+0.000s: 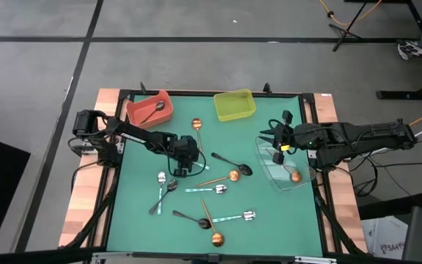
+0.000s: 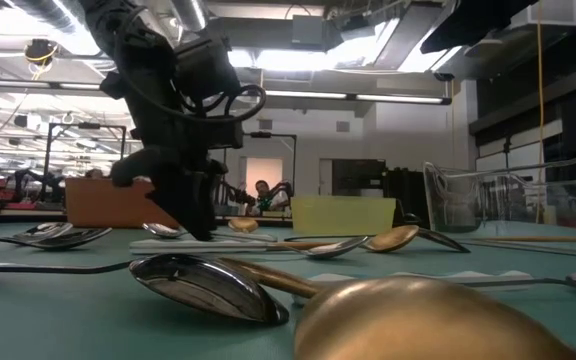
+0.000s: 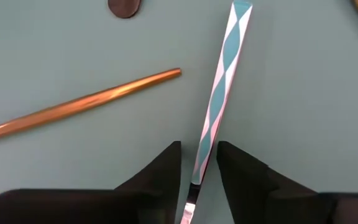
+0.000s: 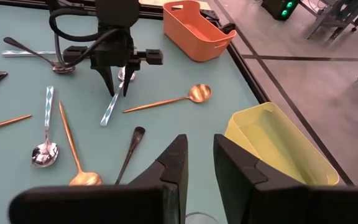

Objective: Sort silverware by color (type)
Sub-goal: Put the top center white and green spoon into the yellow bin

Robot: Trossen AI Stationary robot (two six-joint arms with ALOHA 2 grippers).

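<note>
Red bin [image 1: 151, 108] is sitting at upper left of the green mat [image 1: 141, 220], holding one black spoon [image 1: 153, 112]. Just right of it and lower, the left gripper [image 1: 179, 166] is pointing down at the mat left of centre, fingers [image 3: 164, 169] slightly apart and straddling the twisted handle of a silver spoon [image 3: 219, 99]; the handle is running up between the tips and a small gap is showing on each side, so the grip isn't closed on it. A copper spoon handle [image 3: 79, 107] is lying beside it on the mat. The rest of the silverware is lying loose across the middle and lower mat: silver spoons [image 1: 161, 192] at lower left, a copper-gold spoon [image 1: 198, 129] near top centre, a black spoon [image 1: 233, 163] at centre, another copper-gold one [image 1: 211, 225] at bottom centre. Yellow-green bin [image 1: 234, 105] is sitting at top centre, nothing visible inside. At right, the clear bin [image 1: 284, 163] is holding a copper-gold spoon [image 1: 294, 176]. The right gripper [image 1: 277, 136] is hovering over the clear bin's upper-left edge, fingers [image 4: 172, 163] a little apart, holding nothing.
</note>
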